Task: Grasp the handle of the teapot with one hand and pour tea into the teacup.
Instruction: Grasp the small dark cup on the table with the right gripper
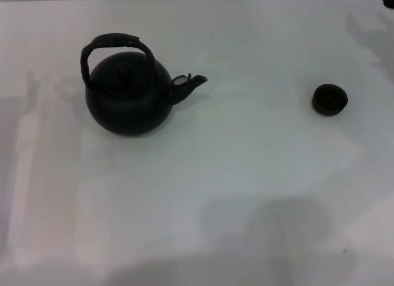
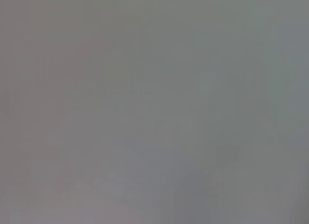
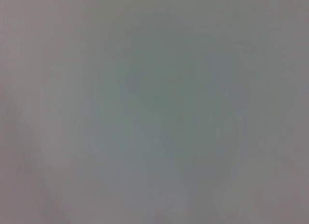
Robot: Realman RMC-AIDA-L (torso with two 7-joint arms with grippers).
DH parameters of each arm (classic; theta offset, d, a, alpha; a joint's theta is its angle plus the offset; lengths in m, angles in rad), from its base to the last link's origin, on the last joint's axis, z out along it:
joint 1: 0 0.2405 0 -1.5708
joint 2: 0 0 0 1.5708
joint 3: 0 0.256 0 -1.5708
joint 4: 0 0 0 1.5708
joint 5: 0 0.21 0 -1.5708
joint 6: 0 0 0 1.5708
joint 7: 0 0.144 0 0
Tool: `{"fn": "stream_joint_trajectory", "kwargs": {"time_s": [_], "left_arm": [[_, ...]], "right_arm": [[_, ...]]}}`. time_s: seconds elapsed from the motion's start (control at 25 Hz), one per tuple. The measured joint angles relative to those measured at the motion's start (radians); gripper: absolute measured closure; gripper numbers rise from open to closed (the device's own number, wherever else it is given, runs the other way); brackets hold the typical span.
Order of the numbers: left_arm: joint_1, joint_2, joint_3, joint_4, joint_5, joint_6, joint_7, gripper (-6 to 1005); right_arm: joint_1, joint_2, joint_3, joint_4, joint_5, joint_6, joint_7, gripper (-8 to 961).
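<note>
The teapot [image 1: 128,95] stands upright on the desk [image 1: 234,175], spout toward the teacup [image 1: 329,99], well apart; neither end effector shows, so their state cannot be told.

The head camera is looking forward and down over the white counter [image 1: 215,193]; both wrist cameras are showing only blank grey, sharing nothing recognisable.

The teapot [image 1: 128,95] is set upright on the table [image 1: 203,175], toward the left and far side in the head view, with the handle [image 1: 114,45] arched over its lid and the spout [image 1: 188,85] pointed to the right. The teacup [image 1: 329,99] is placed on the table well apart to the right, roughly level with the teapot and in line with the spout.
</note>
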Motion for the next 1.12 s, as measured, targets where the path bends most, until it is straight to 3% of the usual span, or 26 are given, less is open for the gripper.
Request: {"fn": "stream_joint_trajectory", "kwargs": {"time_s": [0.2, 0.28, 0.36, 0.4, 0.56, 0.6, 0.64, 0.72, 0.76, 0.8, 0.96, 1.04, 1.12], "left_arm": [[-0.003, 0.000, 0.000, -0.003, 0.000, 0.000, 0.000, 242], [-0.005, 0.000, 0.000, -0.005, 0.000, 0.000, 0.000, 242], [-0.005, 0.000, 0.000, -0.005, 0.000, 0.000, 0.000, 242], [-0.006, 0.000, 0.000, -0.006, 0.000, 0.000, 0.000, 242], [-0.006, 0.002, 0.000, -0.007, 0.000, -0.001, 0.000, 242], [-0.006, 0.002, 0.000, -0.007, 0.000, -0.001, 0.000, 242], [-0.006, 0.002, 0.000, -0.007, 0.000, -0.001, 0.000, 242], [-0.004, 0.002, 0.000, -0.008, 0.000, -0.001, 0.000, 241], [-0.003, 0.002, 0.000, -0.008, 0.000, -0.001, 0.000, 241], [-0.003, 0.002, 0.000, -0.008, 0.002, -0.001, 0.002, 241], [-0.005, 0.002, 0.000, -0.008, 0.027, -0.001, 0.005, 241], [-0.006, 0.002, 0.000, -0.006, 0.034, -0.001, 0.005, 241], [-0.007, 0.002, 0.000, -0.002, 0.037, -0.001, 0.005, 241]], "right_arm": [[-0.007, -0.038, -0.311, -0.238, -0.172, -0.025, 0.432, 125], [-0.005, -0.069, -0.384, -0.320, -0.273, 0.001, 0.578, 125], [0.008, -0.103, -0.427, -0.382, -0.400, 0.063, 0.693, 125], [0.036, -0.139, -0.445, -0.442, -0.572, 0.154, 0.824, 125], [0.065, -0.162, -0.445, -0.523, -0.762, 0.262, 0.961, 125], [0.071, -0.156, -0.445, -0.607, -0.879, 0.314, 1.033, 125], [0.071, -0.156, -0.445, -0.607, -0.879, 0.314, 1.033, 125], [0.073, -0.130, -0.451, -0.704, -1.018, 0.358, 1.097, 125], [0.074, -0.091, -0.455, -0.798, -1.154, 0.406, 1.145, 125], [0.074, -0.091, -0.455, -0.798, -1.154, 0.406, 1.145, 125], [0.090, -0.001, -0.471, -0.957, -1.437, 0.512, 1.220, 125], [0.100, 0.011, -0.535, -0.978, -1.511, 0.533, 1.267, 125], [0.104, 0.007, -0.630, -0.975, -1.528, 0.528, 1.317, 125]]}}
